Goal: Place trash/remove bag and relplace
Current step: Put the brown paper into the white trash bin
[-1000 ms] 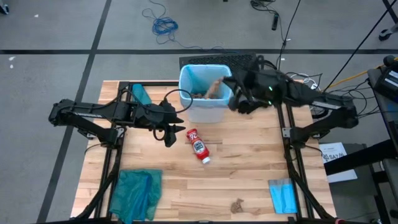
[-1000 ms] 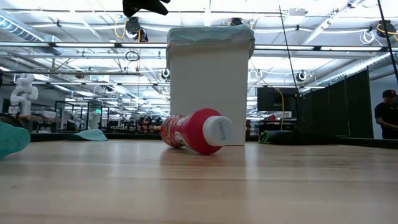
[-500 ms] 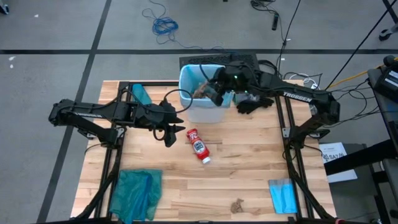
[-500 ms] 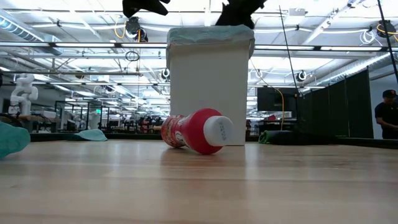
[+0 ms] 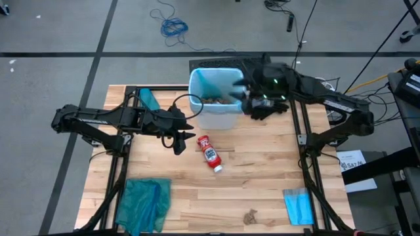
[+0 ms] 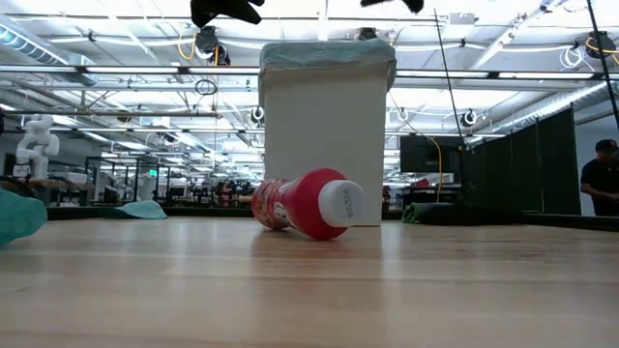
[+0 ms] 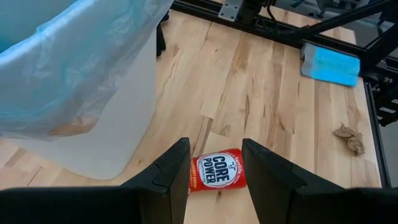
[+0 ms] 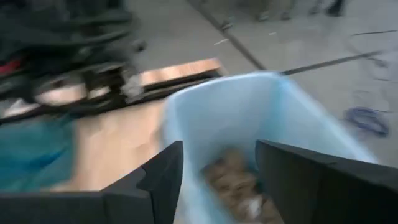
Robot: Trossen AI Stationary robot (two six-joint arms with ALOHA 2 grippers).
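Standing at the far middle of the light wooden bench (image 5: pixel 262 170): a white rectangular plastic bin (image 5: pixel 216 119) lined with the thin translucent light-blue plastic bag (image 5: pixel 209 82), the liner's edge folded over the rim, seen also in the low view (image 6: pixel 327 53). Inside the bag, crumpled brown paper scraps (image 5: pixel 215 100) piled on the bottom, visible past the right arm's fingers too (image 8: pixel 231 179). Above the bin's right rim, the right end effector (image 5: pixel 244 92), blurred, fingers half open and empty, framing the bin's mouth in its own wrist view (image 8: pixel 214 171). Just left of the bin and lower over the bench, the left end effector (image 5: pixel 182 139), fingers parted with nothing between them, poised above and just left of the small red-and-white plastic bottle (image 5: pixel 210 153). Bottle lying on its side on the bench, just near of the bin, white cap toward the near side, label reading "CORE POWER" between the left arm's dark fingers (image 7: pixel 217 170); in the low view, cap end facing the camera (image 6: pixel 309 204). At the near left corner, a crumpled darker teal-green plastic bag (image 5: pixel 144 203). At the near right edge, a small flat folded blue sheet (image 5: pixel 299 206), and left of it, well apart from the bottle, one more crumpled brown paper scrap (image 5: pixel 250 215).
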